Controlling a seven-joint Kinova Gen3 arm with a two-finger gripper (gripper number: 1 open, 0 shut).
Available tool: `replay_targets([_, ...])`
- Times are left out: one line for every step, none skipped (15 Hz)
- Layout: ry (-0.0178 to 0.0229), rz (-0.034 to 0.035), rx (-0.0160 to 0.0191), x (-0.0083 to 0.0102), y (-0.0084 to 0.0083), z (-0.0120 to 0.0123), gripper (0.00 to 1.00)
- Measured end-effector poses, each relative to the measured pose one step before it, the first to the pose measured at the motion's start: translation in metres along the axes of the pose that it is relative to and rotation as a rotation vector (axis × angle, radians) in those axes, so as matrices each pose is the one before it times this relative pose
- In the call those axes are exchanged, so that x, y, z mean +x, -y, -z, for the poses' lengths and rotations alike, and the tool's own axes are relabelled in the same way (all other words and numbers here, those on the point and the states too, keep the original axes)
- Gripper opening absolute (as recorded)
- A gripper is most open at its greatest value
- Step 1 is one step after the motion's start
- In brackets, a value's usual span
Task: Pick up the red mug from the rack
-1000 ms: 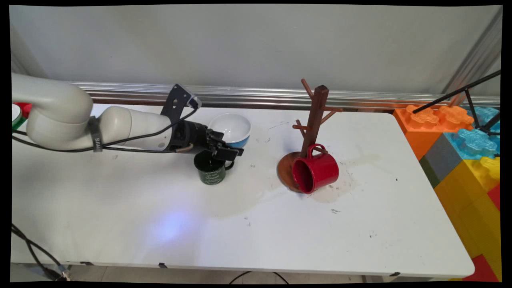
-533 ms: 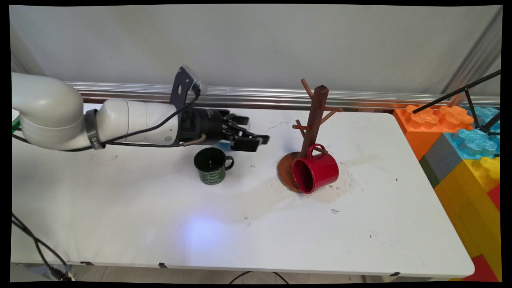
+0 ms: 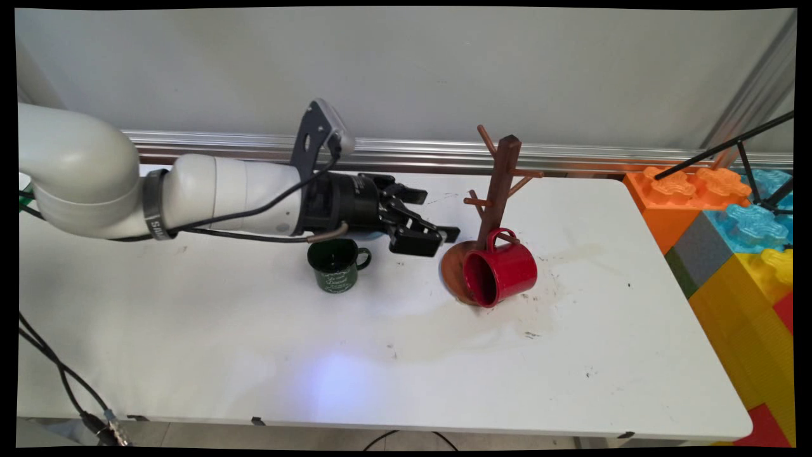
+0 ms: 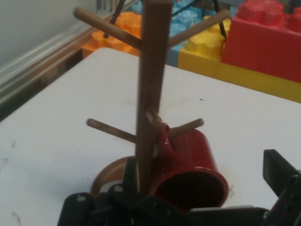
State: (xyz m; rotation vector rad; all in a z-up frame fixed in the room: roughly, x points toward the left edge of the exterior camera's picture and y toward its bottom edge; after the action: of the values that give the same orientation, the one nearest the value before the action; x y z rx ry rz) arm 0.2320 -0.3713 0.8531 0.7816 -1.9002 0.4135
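— though the gripper [image 3: 426, 238] hangs level above the table [image 3: 190, 330], is it holding anything?

— no. its fingers [image 3: 415, 242] are spread apart and empty, pointing toward the mug tree [image 3: 500, 184]. the tips sit just beside the tree's round base, apart from it as far as the main view shows.

— any writing?

— pale lettering on the side of the green mug [image 3: 336, 264], too small to read. a dark band round the arm carries letters too, not legible.

— where's that green mug?

— upright, mouth up, near the middle of the table toward the far edge, just below and behind the gripper. its handle points toward the tree.

— and the red mug [image 3: 501, 268]?

— hung by its handle on a low peg of the tree, tilted on its side. its long axis runs roughly along the table, mouth facing the near left; its lower rim seems to rest on the base or table. in the hand view the red mug [image 4: 190, 165] sits right of the post [image 4: 151, 94], mouth toward the camera.

— room to move?

— the near half of the table is bare apart from stains and specks. past the right edge stand big toy bricks [image 3: 742, 241], orange, blue and yellow. a metal rail [image 3: 571, 155] runs along the far edge, close behind the tree.
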Motion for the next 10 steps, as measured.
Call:
replay_targets([0.00830,0.00135,-0.00615,-0.00013,-0.00298,-0.00257,1.00])
replay_targets([0.00574,0.00172,-0.00342,-0.00031,-0.00182,-0.00186,1.00])
replay_targets([0.00860,0.00380,-0.00503,-0.00067,-0.00280,-0.00328,1.00])
replay_targets([0.00927,0.00628,-0.00435,-0.00131,-0.00300,-0.00378,1.00])
replay_targets([0.00793,0.00768,-0.00575,-0.00142,-0.00318,-0.00423,1.00])
replay_targets([0.00527,0.00796,-0.00424,-0.00149,-0.00266,-0.00373,1.00])
replay_targets([0.00319,0.00528,-0.00318,-0.00103,-0.00183,-0.00248,1.00])
replay_targets([0.00471,0.00835,-0.00459,-0.00207,-0.00265,-0.00369,1.00])
replay_targets([0.00462,0.00965,-0.00428,-0.00282,-0.00285,-0.00400,1.00])
replay_targets([0.00443,0.00939,-0.00382,-0.00334,-0.00260,-0.00390,1.00])
